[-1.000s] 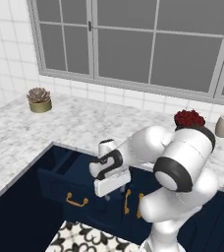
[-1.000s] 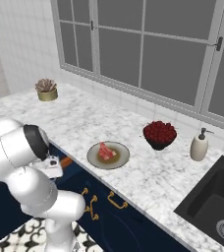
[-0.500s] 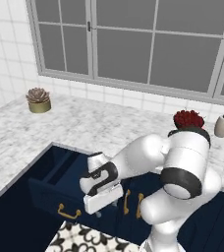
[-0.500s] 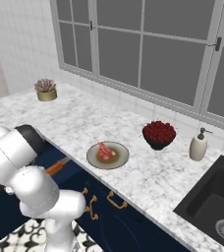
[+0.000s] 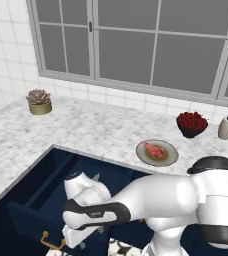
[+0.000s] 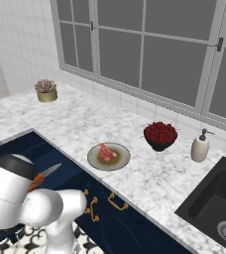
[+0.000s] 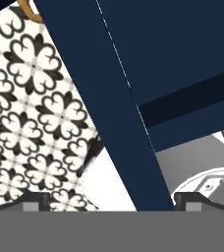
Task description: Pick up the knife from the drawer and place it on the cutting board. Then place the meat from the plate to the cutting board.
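Spread wide and holding nothing, the gripper (image 7: 106, 204) hangs low over the near front edge of the pulled-out navy drawer (image 5: 41, 192), looking down on its dark front and the patterned floor tiles (image 7: 30, 113) beside it. Inside the drawer lies the knife (image 6: 44, 176), orange handle near, grey blade pointing far and right. On the marble counter (image 5: 81, 127) the plate (image 5: 157, 152) carries the meat (image 5: 154, 148), with a bowl of berries (image 5: 191, 123) farther right.

The arm has swung lower, out over the front of the open drawer (image 5: 33, 192). The knife (image 6: 44, 176) inside now shows past its elbow.
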{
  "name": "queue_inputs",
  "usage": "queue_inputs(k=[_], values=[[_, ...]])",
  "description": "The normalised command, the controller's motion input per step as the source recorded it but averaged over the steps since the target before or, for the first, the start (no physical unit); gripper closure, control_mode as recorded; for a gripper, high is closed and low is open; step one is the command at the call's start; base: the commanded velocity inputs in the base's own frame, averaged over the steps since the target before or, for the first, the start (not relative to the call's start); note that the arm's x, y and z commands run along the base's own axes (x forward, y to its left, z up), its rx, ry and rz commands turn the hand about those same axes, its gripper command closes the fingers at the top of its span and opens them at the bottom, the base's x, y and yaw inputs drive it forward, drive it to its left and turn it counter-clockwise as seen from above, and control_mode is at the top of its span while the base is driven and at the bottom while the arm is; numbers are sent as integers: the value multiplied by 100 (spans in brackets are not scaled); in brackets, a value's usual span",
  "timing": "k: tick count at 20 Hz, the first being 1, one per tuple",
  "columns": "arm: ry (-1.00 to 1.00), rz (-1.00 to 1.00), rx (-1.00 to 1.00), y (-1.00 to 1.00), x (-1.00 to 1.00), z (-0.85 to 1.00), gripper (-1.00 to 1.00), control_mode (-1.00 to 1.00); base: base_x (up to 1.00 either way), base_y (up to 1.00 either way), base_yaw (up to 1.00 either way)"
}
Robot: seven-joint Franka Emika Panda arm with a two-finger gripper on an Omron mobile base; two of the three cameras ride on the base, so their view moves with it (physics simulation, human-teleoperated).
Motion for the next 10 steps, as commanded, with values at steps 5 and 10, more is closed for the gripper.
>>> queue_inputs(k=[5, 10], values=[[0, -4, -2, 2, 31, 100, -100, -100, 0, 0, 0], [-2, -32, -17, 0, 100, 37, -100, -100, 0, 0, 0]])
